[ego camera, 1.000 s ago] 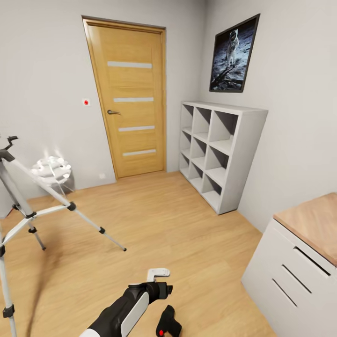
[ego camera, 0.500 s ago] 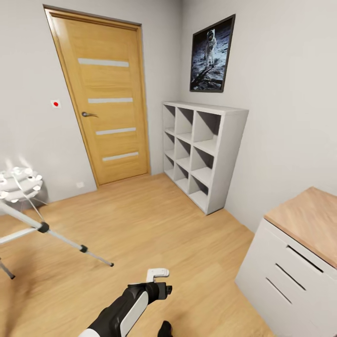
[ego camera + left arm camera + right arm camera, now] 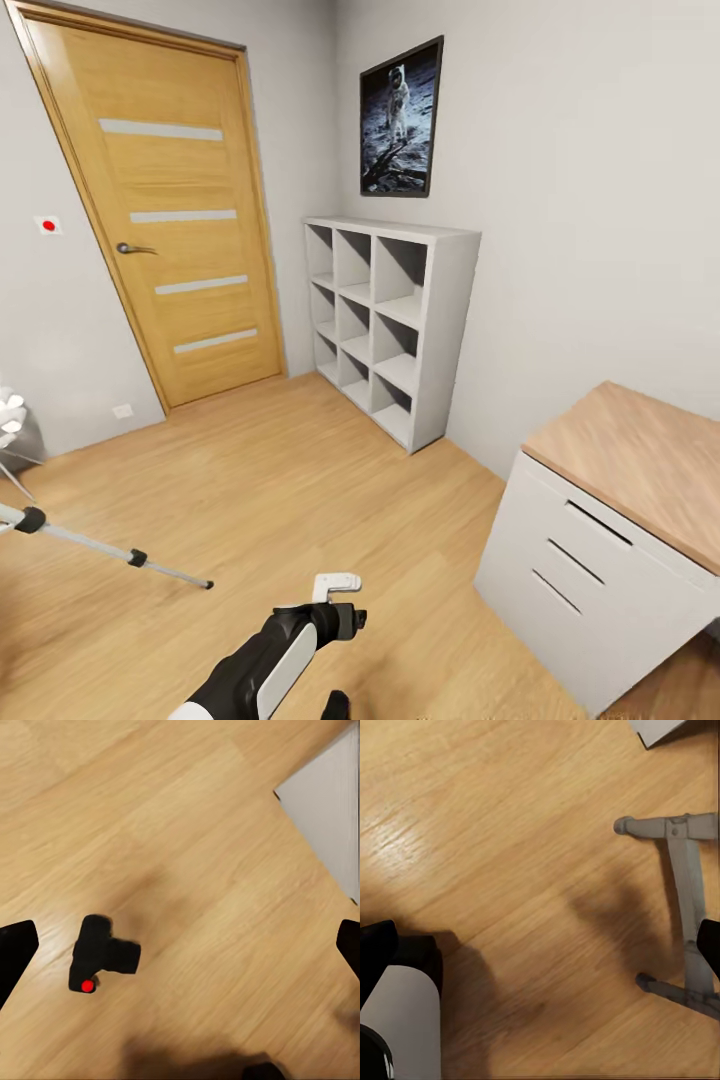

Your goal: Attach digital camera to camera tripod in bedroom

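Digital camera (image 3: 101, 956) lying on the light plank floor (image 3: 300, 470), apart from everything else, red dot up; in the head view just a dark sliver (image 3: 335, 704) at 6 o'clock, at the very edge of the frame. Not yet gripped. Camera tripod (image 3: 120, 552) well apart from it, one silver leg and black foot reaching in at 8 o'clock. Oak door (image 3: 160, 210) at 11 o'clock, white cube shelves (image 3: 385, 320) near 12, drawer chest (image 3: 590, 560) at 4.

Left gripper (image 3: 180, 949) hanging above the camera, jaws wide, empty, with the camera nearer one fingertip than the other (so off the midline). Right gripper (image 3: 540, 945) also spread wide and empty, over bare floor beside a low grey metal frame (image 3: 686, 870).

Step in hand, by the look of it: picking up the camera. Best done by centring the left gripper over the body first, then lowering straight down. Close across the boxy body, not the stubby lens, likely to roll or slip. Keep the underside free for the tripod head.
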Available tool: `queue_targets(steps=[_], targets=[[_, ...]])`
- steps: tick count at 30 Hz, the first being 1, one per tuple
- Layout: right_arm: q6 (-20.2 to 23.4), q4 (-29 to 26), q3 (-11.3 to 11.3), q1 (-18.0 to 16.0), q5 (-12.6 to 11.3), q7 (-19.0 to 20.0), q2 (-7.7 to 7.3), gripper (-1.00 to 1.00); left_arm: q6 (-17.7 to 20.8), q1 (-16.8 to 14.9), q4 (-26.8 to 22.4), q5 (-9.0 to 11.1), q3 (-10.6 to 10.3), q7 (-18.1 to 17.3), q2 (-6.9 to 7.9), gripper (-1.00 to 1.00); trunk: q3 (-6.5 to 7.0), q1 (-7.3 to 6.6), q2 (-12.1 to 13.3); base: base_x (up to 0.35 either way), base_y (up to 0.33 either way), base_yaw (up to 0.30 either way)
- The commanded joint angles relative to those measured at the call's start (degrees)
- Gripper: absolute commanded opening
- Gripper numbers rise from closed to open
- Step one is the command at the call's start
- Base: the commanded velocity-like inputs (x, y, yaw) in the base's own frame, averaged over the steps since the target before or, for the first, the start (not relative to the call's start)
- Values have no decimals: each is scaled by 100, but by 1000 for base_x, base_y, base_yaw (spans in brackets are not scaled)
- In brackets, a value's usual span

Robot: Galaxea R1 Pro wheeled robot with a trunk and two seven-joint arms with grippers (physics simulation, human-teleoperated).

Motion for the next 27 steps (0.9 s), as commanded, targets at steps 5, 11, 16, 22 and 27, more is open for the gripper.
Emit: queue_targets(steps=[5,11,16,22,27], targets=[[-20,8,-6,-4,1,23,-1,100,10,-3,-12,55,6,90,6,100,-5,0,-3,1,2,-265],[-20,6,-4,1,4,35,-2,100,8,-5,-12,55,34,115,14,100,-5,0,-3,0,0,-265],[-52,3,5,13,6,63,-2,100,9,-3,-12,58,45,129,20,100,-5,0,-3,0,0,-267],[-226,-467,-7,244,-3,806,-5,100,14,-3,-12,59,51,133,39,100,-5,0,-3,0,0,-269],[-171,-1718,-29,904,-18,1149,-10,100,10,-3,-12,71,56,152,75,100,-5,0,-3,0,0,-269]])
